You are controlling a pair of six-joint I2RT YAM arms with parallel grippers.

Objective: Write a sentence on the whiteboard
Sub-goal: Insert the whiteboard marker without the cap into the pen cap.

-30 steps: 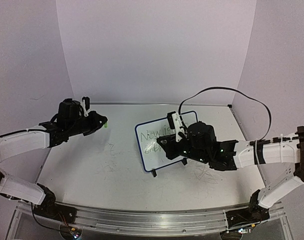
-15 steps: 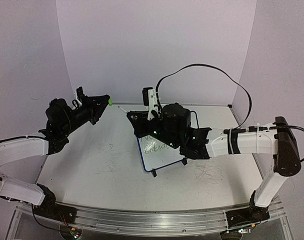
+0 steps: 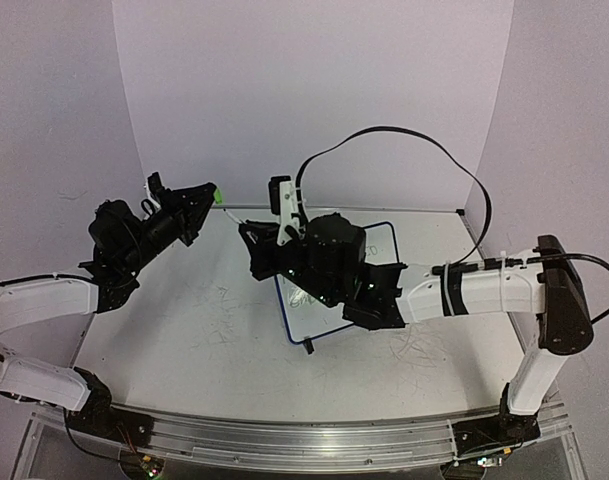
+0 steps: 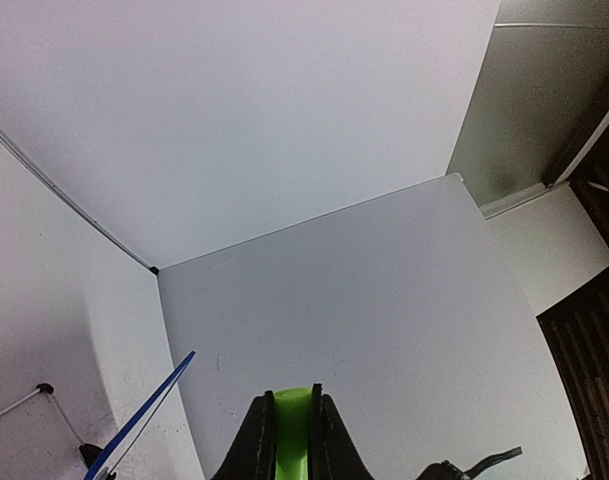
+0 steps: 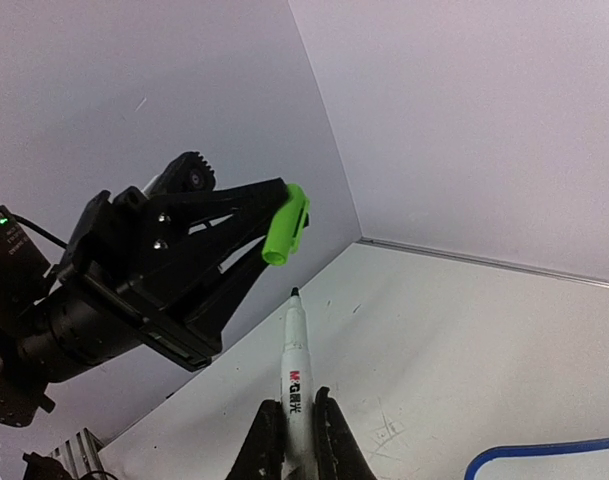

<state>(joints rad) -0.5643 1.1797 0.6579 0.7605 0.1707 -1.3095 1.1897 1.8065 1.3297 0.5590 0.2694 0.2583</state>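
Note:
The whiteboard, white with a dark blue rim, stands tilted on the table, and my right arm covers most of it. The sentence is almost wholly hidden; only a few dark grey strokes show around my right arm. My right gripper is shut on a white marker with its bare tip pointing up and away. My left gripper is shut on a green cap. The cap hangs just beyond the marker's tip, open end toward it, not touching. Both grippers meet above the table's back left.
The scuffed white tabletop carries faint grey scribbles. White walls close the back and both sides. A black cable loops high over my right arm. The board's blue rim shows as an edge and an arc.
My right gripper lifted the marker off the board and swung up and left. My left gripper rose and turned the cap toward it, closing the gap.

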